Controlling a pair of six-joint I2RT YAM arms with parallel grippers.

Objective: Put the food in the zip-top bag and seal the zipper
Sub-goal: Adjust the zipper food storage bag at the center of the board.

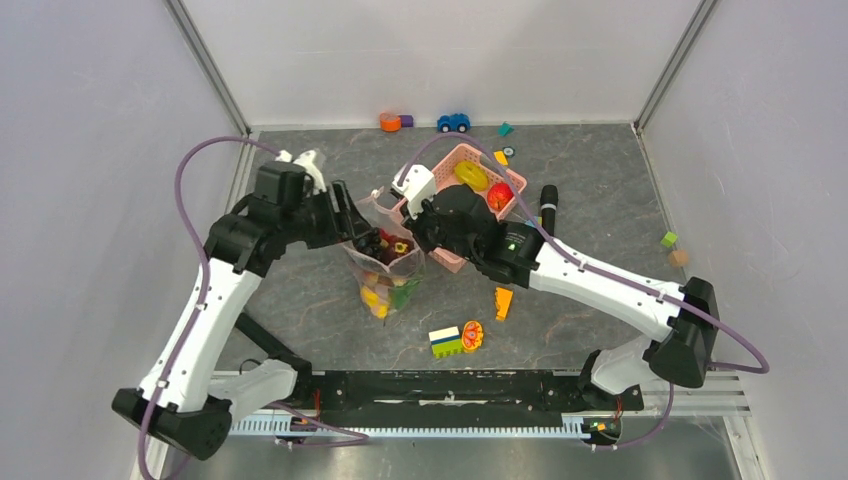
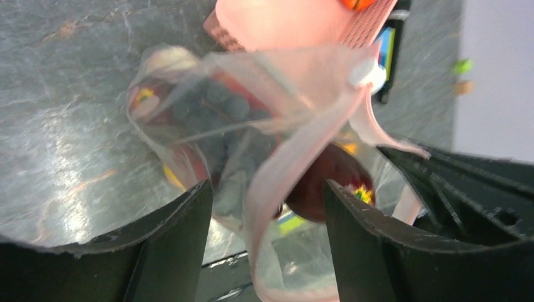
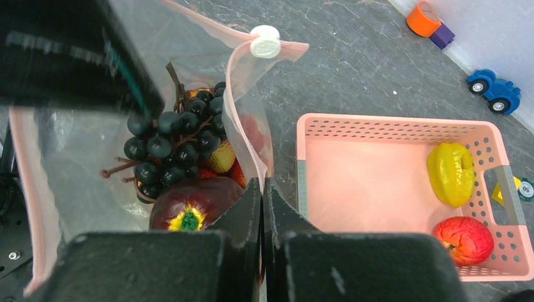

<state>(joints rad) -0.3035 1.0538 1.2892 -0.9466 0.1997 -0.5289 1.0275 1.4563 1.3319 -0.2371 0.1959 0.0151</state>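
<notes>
The right wrist view alone shows the right gripper [image 3: 262,185] with its fingers pressed together on the mouth edge of the zip-top bag [image 1: 390,275]. The pink zipper [image 3: 225,100] rises from that pinch to a white slider [image 3: 264,41]. Dark berries [image 3: 167,141] and a dark red apple [image 3: 189,211] lie just left of the fingers. A pink basket [image 3: 378,123] just to their right holds a yellow bell pepper and a red fruit [image 3: 466,239]. The left wrist view shows the left gripper [image 2: 266,189] spread wide, bag film and strip hanging between its fingers. Only the top view shows the bag's whole length: mouth between both grippers, long axis running toward the arm bases, yellow food [image 1: 378,297] at its bottom.
</notes>
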